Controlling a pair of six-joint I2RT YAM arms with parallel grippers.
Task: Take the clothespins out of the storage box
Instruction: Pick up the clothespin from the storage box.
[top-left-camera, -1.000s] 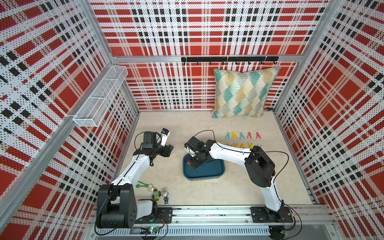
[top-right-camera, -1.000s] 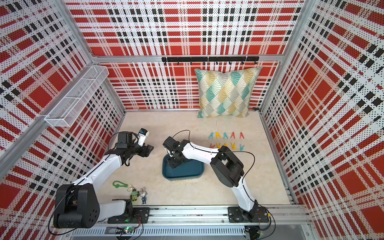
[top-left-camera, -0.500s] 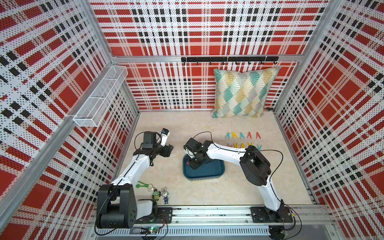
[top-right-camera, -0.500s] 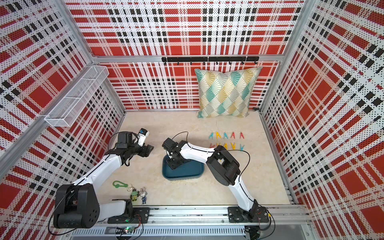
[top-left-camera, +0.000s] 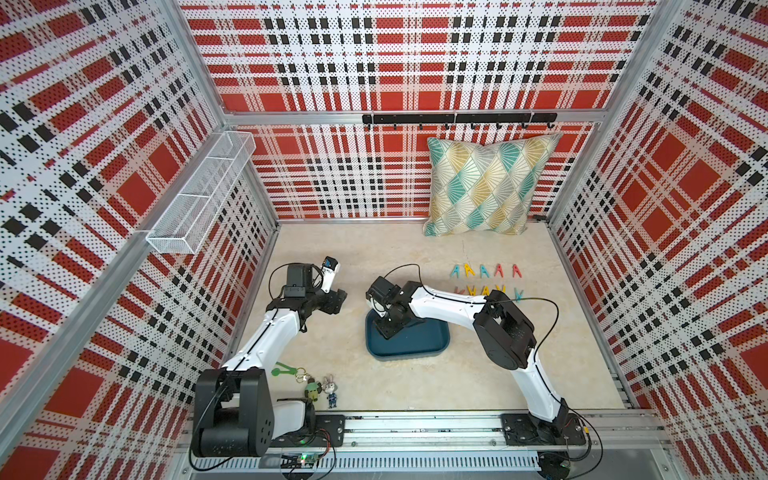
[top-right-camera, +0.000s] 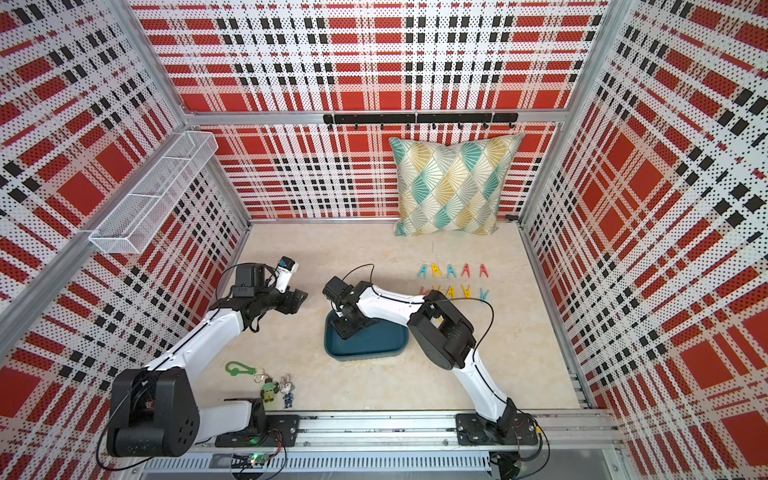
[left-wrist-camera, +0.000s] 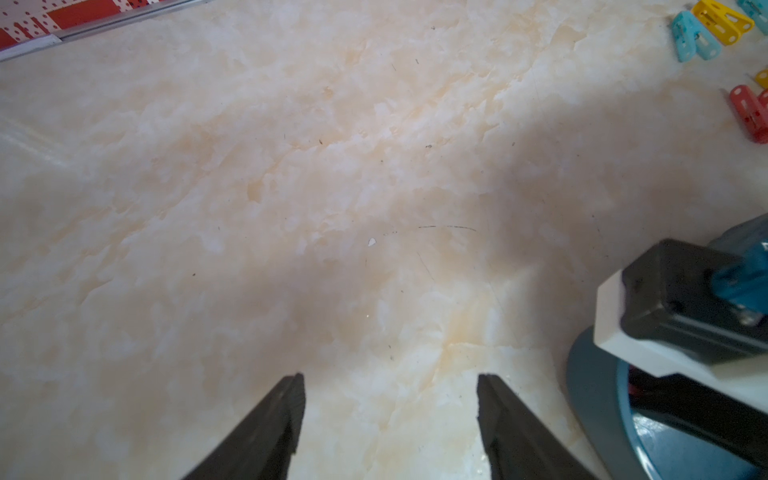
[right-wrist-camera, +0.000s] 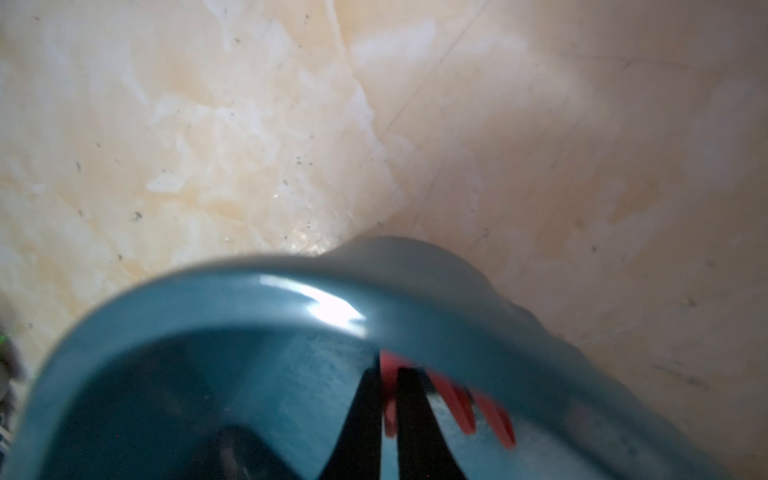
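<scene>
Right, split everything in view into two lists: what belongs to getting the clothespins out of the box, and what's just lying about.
Job in hand:
- storage box
- red clothespins inside it, one pinched by the right tool
- laid-out clothespins, in two rows beyond the box

Lying about:
- green clip with figurines
- pillow
- wire basket
- hook rail

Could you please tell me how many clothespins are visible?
About 12: five plastic clothespins in the back row, five in the front row partly behind the right arm, two red clothespins in the dark teal storage box, one held by the right gripper. Others may be hidden.
</scene>
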